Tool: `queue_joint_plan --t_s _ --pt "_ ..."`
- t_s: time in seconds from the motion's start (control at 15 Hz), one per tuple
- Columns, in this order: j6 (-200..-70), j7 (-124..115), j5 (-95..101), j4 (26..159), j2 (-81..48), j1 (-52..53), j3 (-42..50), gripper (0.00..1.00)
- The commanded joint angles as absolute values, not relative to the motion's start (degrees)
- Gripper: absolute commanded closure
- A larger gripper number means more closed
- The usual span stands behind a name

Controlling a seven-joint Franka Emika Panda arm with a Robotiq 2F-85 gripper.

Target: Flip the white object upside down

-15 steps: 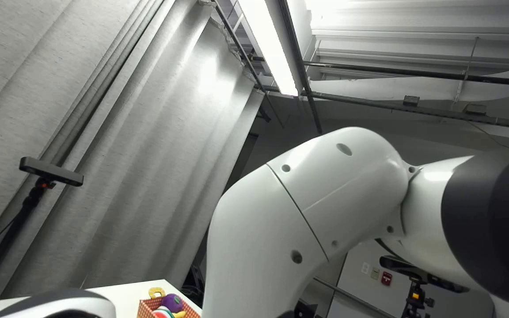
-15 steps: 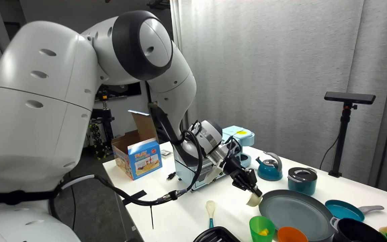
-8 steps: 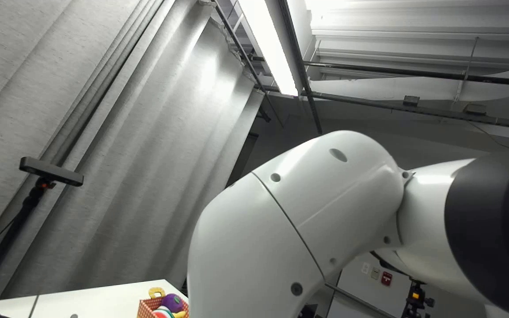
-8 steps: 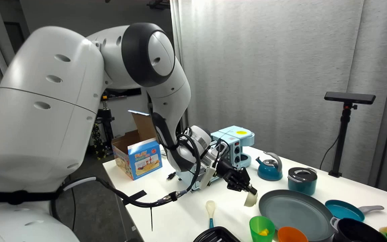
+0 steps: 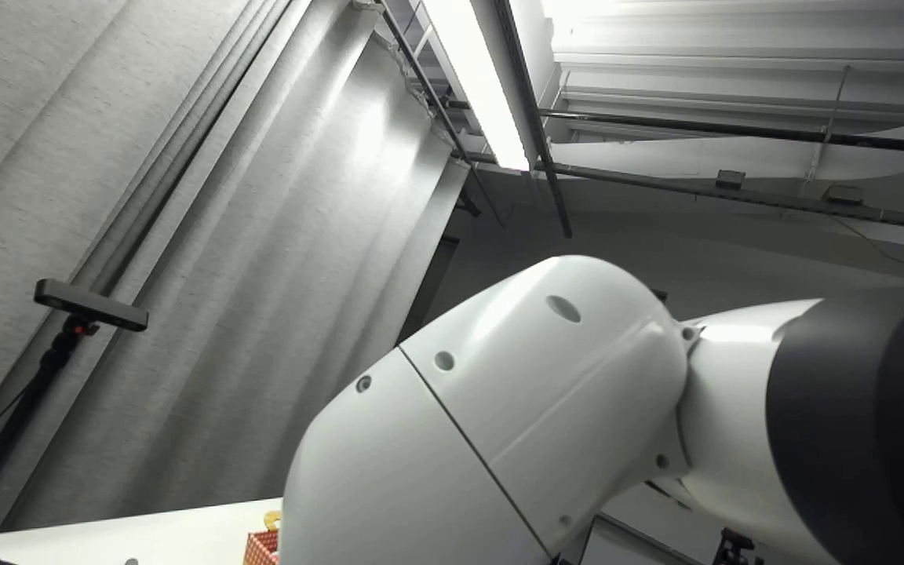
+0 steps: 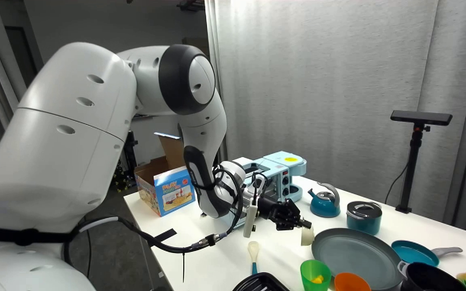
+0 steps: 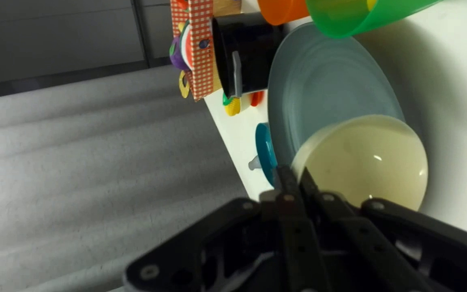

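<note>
"Where's the white bowl [image 7: 367, 162]?"
"Over the worktop [image 6: 277, 256], in from its edge by the curtain [image 6: 318, 101], near the grey plate [image 6: 356, 258]; the gripper [image 7: 297, 179] pinches the rim."
"And the flip?"
"I'd roll it slowly, well clear of that plate."

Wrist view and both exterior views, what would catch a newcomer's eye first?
Probably the white, rounded robot arm, which looms large in both exterior views. Next, the glossy cream-white round bowl in the wrist view: tipped on its side, with the black two-fingered gripper shut on its rim. Then the large, flat, round gray plate on the white table, just to the right of the bowl in an exterior view.
</note>
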State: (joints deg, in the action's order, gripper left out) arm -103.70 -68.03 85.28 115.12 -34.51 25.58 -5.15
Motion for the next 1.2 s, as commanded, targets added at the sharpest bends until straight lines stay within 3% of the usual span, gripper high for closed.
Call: queue_joint_plan --t_s 0.0,0.93,1.0,1.07,1.13 --pt "-96.27 -69.65 90.62 114.47 -36.27 24.88 -7.49 0.99" --pt "-84.85 -69.78 96.06 114.33 -38.41 23.80 -11.16 0.99" --pt "-84.79 -69.86 96.03 114.32 -38.44 23.68 -11.29 0.89" --pt "-84.71 -69.92 95.99 114.31 -38.47 23.60 -11.39 0.69" --pt "-84.72 -69.98 96.00 114.31 -38.48 23.53 -11.45 0.63"
